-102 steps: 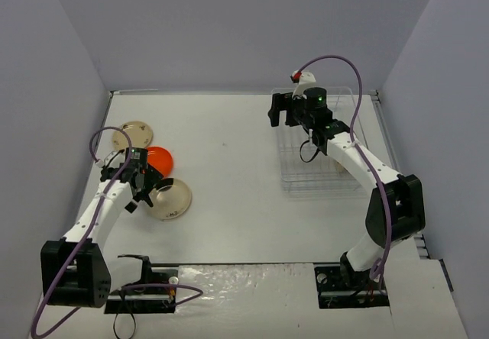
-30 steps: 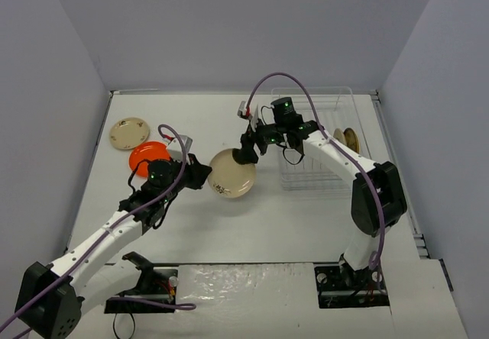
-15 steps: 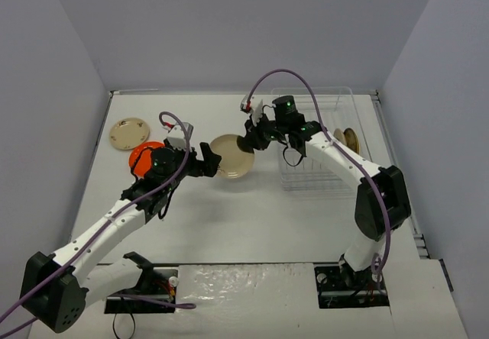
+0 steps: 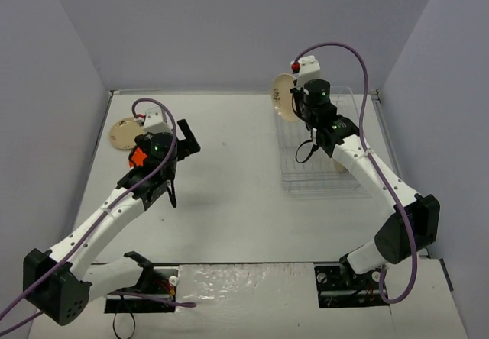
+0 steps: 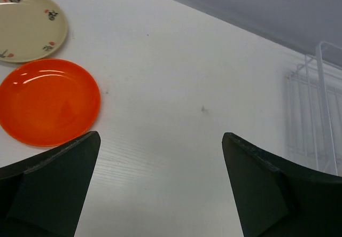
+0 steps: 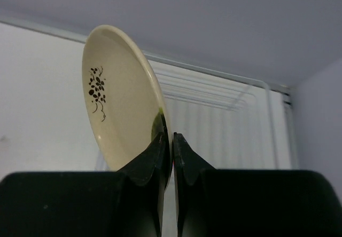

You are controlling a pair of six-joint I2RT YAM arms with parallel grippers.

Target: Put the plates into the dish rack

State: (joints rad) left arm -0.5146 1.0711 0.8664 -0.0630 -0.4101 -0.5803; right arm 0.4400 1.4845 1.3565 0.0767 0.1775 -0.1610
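At the bottom of the frame, the left tool (image 5: 160, 141) gapes open over the table (image 5: 176, 77), with the orange plate (image 5: 48, 101) and flowered plate (image 5: 29, 26) at upper left. Farther off, the right tool (image 6: 171, 141) pinches a cream plate (image 6: 117, 98) on edge by the dish rack (image 6: 214, 95). The next move is probably lowering it squarely into a slot.

A robotics lab test cell is shown. A bare white table (image 4: 229, 209) is boxed in by plain pale walls (image 4: 229, 26) at the left, top and right of the overhead view. Two robot arms (image 4: 99, 221) are bolted to black mounting plates (image 4: 344, 293) at the bottom edge, and purple cables (image 4: 336, 44) are left exposed. A wire dish rack (image 4: 306, 175) and a cream plate (image 4: 283, 95) at the upper right are set out as props.
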